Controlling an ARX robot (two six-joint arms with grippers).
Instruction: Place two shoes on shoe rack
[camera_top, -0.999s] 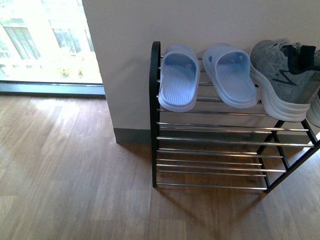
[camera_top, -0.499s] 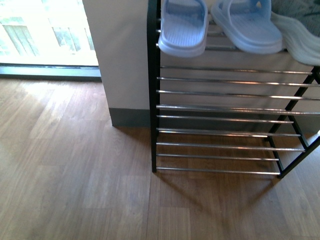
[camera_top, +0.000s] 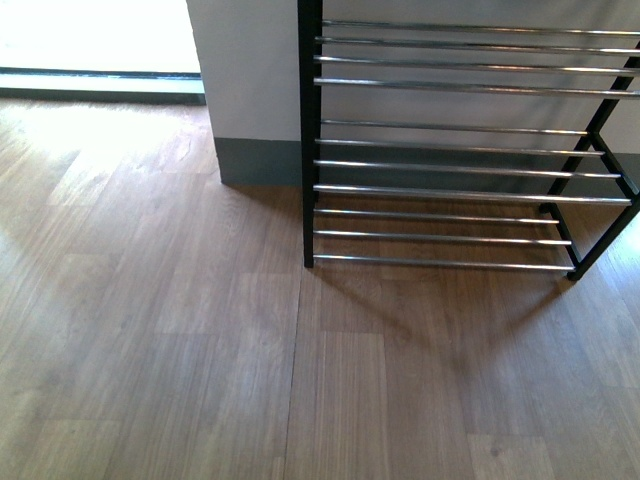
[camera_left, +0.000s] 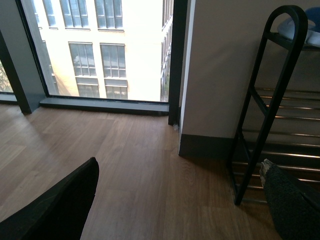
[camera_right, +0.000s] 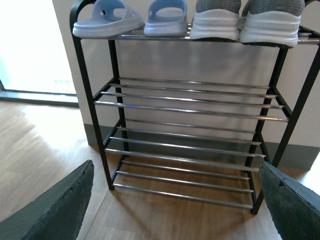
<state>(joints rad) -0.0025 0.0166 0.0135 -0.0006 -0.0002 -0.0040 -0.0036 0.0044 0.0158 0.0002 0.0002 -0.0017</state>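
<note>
The two shoes (camera_right: 216, 22) (camera_right: 272, 22), grey with white soles, stand side by side on the top tier of the shoe rack (camera_right: 190, 110), at its right end, heels toward the right wrist camera. The front view shows only the rack's lower chrome tiers (camera_top: 450, 188), and no shoe or arm. In the left wrist view the rack's black side frame (camera_left: 274, 100) stands at the right. My right gripper (camera_right: 176, 170) hangs open and holds nothing, low in front of the rack. My left gripper (camera_left: 179, 167) is open too, over the floor beside the rack.
Two light blue slippers (camera_right: 107, 20) (camera_right: 165, 17) take up the left half of the top tier. The rack's three lower tiers hold nothing. Behind it is a white wall with a grey skirting (camera_top: 255, 160). A floor-length window (camera_left: 100, 50) lies to the left. The floor (camera_top: 200, 380) is wood.
The front view has dropped steadily. The top tier with slippers and a grey shoe slid out past the frame's top, leaving only lower tiers and floor.
</note>
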